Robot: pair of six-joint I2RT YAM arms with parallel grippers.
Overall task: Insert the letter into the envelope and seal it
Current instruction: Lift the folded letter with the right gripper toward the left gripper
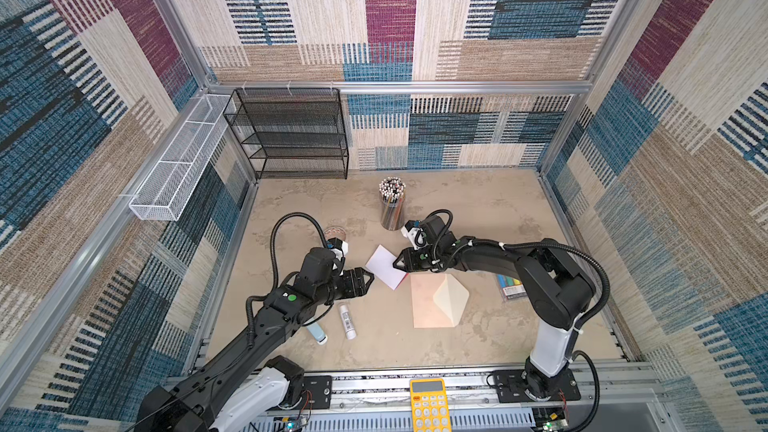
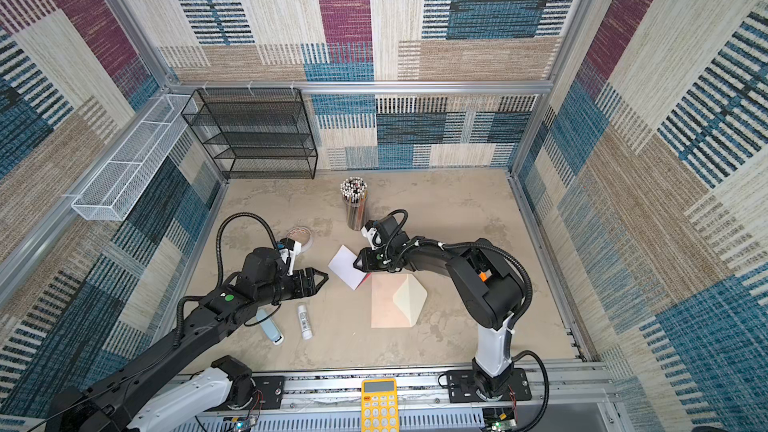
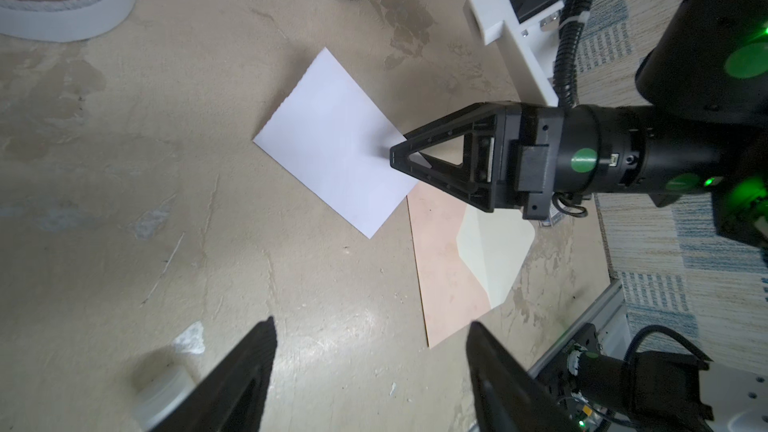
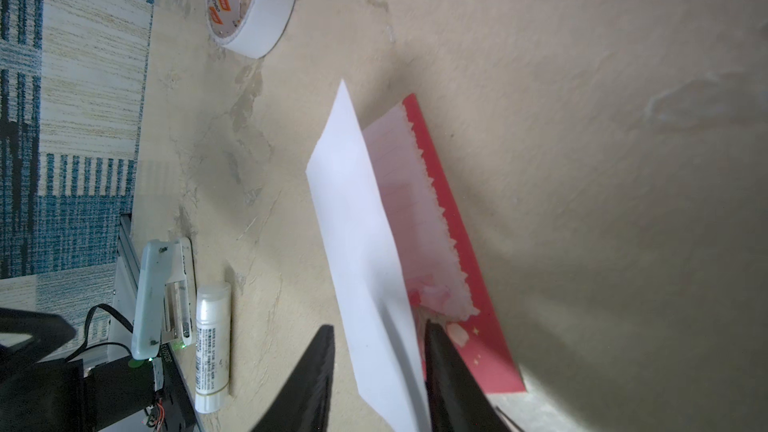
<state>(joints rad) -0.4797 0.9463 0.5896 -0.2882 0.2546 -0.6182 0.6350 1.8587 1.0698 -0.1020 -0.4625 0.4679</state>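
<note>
**Mid-grasp, before any loading**

In both top views: letter (image 1: 384, 265) on the surface (image 1: 478, 209), just beside the open-flapped envelope (image 1: 428, 305), between right hand (image 1: 397, 261) and left hand (image 1: 370, 278).

Left wrist view: left hand spread wide, empty, probably kept ready to steady; only white paper showing.

Right wrist view: red cover flat, white leaf lifted inside the half-closed right hand, not yet pinched.
</note>
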